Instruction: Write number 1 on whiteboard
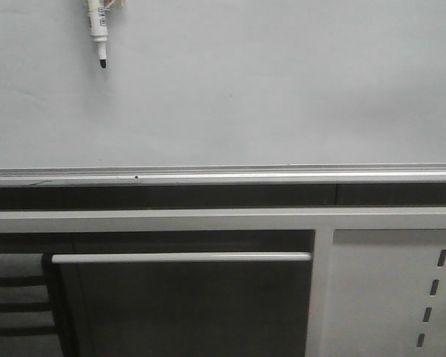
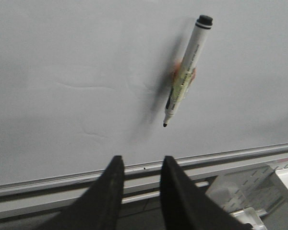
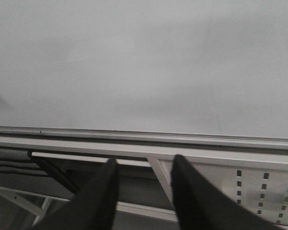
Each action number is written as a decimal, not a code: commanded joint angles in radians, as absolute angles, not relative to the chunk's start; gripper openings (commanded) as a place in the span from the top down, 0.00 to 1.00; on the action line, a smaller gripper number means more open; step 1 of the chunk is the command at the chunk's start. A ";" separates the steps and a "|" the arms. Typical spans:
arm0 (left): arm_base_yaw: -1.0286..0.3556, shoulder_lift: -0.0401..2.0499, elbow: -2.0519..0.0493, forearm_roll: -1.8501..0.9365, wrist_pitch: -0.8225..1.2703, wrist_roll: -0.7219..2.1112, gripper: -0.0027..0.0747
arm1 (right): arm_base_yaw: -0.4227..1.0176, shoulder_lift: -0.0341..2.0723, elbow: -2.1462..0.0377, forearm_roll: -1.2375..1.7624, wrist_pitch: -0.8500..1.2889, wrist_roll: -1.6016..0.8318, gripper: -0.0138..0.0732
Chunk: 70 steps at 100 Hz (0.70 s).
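The pale grey whiteboard (image 1: 245, 89) fills the upper front view, with its silver bottom rail (image 1: 223, 175) below. A white marker (image 1: 97, 26) hangs against the board at the top left, black tip down, uncapped. In the left wrist view the same marker (image 2: 186, 72) sits tilted on the whiteboard (image 2: 77, 72), with something orange behind its barrel. My left gripper (image 2: 141, 163) is open and empty, below the marker and apart from it. My right gripper (image 3: 145, 165) is open and empty, facing the bare whiteboard (image 3: 144, 62). No number 1 is in view.
Under the rail runs a grey frame with a horizontal bar (image 1: 178, 257). A white perforated metal panel (image 1: 394, 297) stands at the lower right, the same panel (image 3: 264, 187) showing in the right wrist view. A dark slatted frame stands at the lower left.
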<state>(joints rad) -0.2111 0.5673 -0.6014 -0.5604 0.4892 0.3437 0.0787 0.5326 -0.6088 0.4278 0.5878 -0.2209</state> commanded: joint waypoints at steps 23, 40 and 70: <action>-0.213 0.684 -0.638 -1.128 0.383 0.848 0.45 | 0.133 0.560 -0.647 0.465 0.489 -0.249 0.34; -0.213 0.802 -0.638 -1.419 0.385 1.077 0.45 | 0.134 0.560 -0.647 0.476 0.480 -0.249 0.34; -0.364 0.987 -0.706 -1.706 0.294 1.426 0.45 | 0.134 0.560 -0.647 0.476 0.478 -0.249 0.34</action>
